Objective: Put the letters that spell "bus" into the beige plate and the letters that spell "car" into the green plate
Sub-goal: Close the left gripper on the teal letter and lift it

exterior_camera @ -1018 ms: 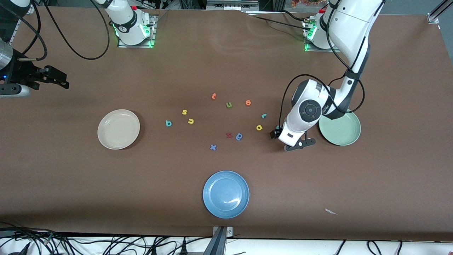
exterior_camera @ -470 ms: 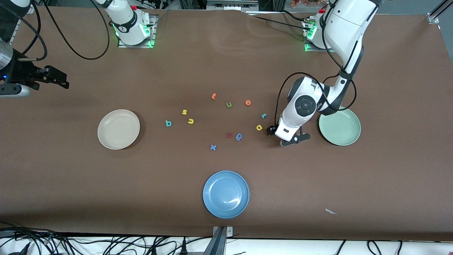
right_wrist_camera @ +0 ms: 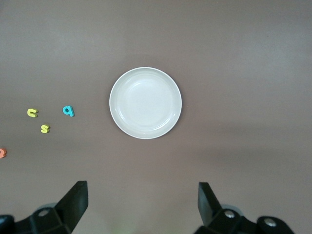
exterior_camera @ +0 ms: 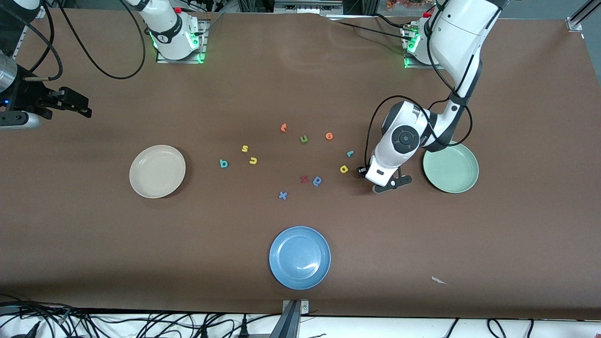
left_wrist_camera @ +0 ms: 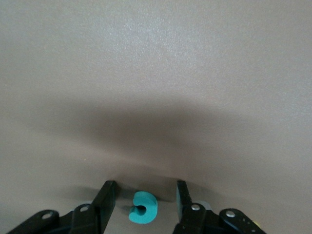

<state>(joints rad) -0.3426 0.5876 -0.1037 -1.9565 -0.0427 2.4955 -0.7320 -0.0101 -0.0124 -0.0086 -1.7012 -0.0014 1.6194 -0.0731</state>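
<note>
Left gripper [left_wrist_camera: 142, 195] is seen low over the worktop [exterior_camera: 300, 70], just beside the green plate [exterior_camera: 450, 168], toward the yellow "a" [exterior_camera: 344, 169]. In the left wrist view the teal "c" [left_wrist_camera: 143, 208] lies flat on the worktop between the jaws, which stand part-open either side of it with a gap on each side; no contact can be made out, so nothing is held.

Right gripper [right_wrist_camera: 141, 195] waits high over the beige plate [exterior_camera: 157, 171], jaws wide apart and empty.

Layout, clock face centred on the letter cluster:
- green plate at 3 o'clock, beige plate at 9, blue plate [exterior_camera: 300, 257] at 6; all three empty.
- teal "r" [exterior_camera: 350, 153] and yellow "a" toward 3.
- teal "b" [exterior_camera: 223, 163], yellow "u" [exterior_camera: 253, 161] and yellow "s" [exterior_camera: 244, 148] toward 9.
- distractors: green "u" [exterior_camera: 303, 138] and two orange letters [exterior_camera: 329, 136] near 12, blue "a"-like letter [exterior_camera: 317, 180] near 6.

Risks judged from here:
- The "c" is thin, light foam, possibly off-centre in the jaws; the first fingertip to touch could skid or flip it, causing a miss.
- A shallow pinch could drop it on the way to the green plate.
- Fingertips so low could scrape the worktop cover.
- The look-alike green "u" and blue "a" could be mistaken for task letters later.
</note>
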